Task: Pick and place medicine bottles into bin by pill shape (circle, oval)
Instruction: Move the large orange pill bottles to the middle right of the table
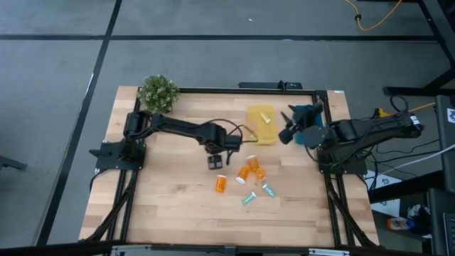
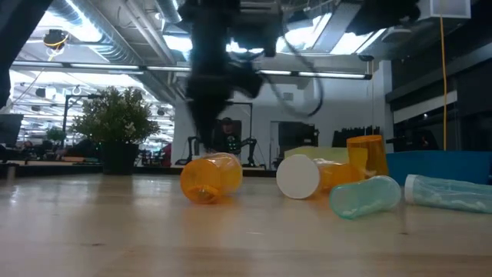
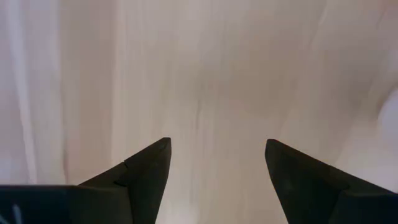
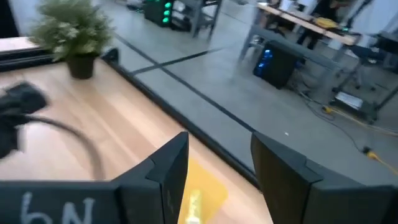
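Black left tool (image 1: 216, 162) spread, empty, over bare surface (image 1: 170, 206) just left of bottles (image 1: 242, 181). Bottles lie on their sides: light, rigid, slick plastic, likely to roll. Grip mid-barrel. Right tool (image 1: 286, 134) spread, empty, by yellow bin (image 1: 261, 124).

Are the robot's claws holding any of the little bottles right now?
No. The left gripper is open over bare table wood with nothing between its fingers. The right gripper is open and empty too, near the yellow bin.
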Available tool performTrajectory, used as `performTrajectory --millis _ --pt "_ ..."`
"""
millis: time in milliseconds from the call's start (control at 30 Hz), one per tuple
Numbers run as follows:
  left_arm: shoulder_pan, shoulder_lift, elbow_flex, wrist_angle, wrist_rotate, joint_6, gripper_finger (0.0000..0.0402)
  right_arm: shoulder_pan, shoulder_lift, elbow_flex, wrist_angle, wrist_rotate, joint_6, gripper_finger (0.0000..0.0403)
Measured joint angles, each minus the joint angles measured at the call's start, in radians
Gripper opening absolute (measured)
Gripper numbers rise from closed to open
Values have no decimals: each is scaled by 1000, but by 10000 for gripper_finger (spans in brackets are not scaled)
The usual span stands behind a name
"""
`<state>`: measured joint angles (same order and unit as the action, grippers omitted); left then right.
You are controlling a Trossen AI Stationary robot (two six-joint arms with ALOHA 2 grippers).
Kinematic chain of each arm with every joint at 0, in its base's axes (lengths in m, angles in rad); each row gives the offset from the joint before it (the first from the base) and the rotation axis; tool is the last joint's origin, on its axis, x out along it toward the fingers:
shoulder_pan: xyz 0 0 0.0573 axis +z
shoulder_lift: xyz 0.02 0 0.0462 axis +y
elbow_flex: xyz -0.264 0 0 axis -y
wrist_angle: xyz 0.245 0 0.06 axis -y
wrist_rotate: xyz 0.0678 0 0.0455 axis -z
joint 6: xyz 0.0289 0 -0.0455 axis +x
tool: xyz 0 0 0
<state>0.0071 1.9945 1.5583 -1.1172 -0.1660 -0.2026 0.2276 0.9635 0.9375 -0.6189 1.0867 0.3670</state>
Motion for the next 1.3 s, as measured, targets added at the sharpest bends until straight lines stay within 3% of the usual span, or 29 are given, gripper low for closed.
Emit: performTrajectory --millis 100,267,467,567,700,867,1300 --pt "-28 0 -1 -101 27 -10 254 -1 -39 0 -42 68 43 177" --pt "-94 -4 -4 -105 177 -19 254 -24 -81 0 -49 204 43 177" --pt "-176 -1 -144 122 373 -102 254 -89 -109 0 -46 196 21 177" --pt "-192 0 -202 288 411 -130 254 -118 -109 0 -39 192 -8 177" --pt "-198 8 -214 436 356 -188 254 -144 -109 0 -36 129 -31 177" --pt "-157 84 -134 568 295 -182 254 -153 -109 0 -36 53 -32 177" --pt "-65 409 388 608 113 55 254 -153 -109 0 -39 34 -35 177"
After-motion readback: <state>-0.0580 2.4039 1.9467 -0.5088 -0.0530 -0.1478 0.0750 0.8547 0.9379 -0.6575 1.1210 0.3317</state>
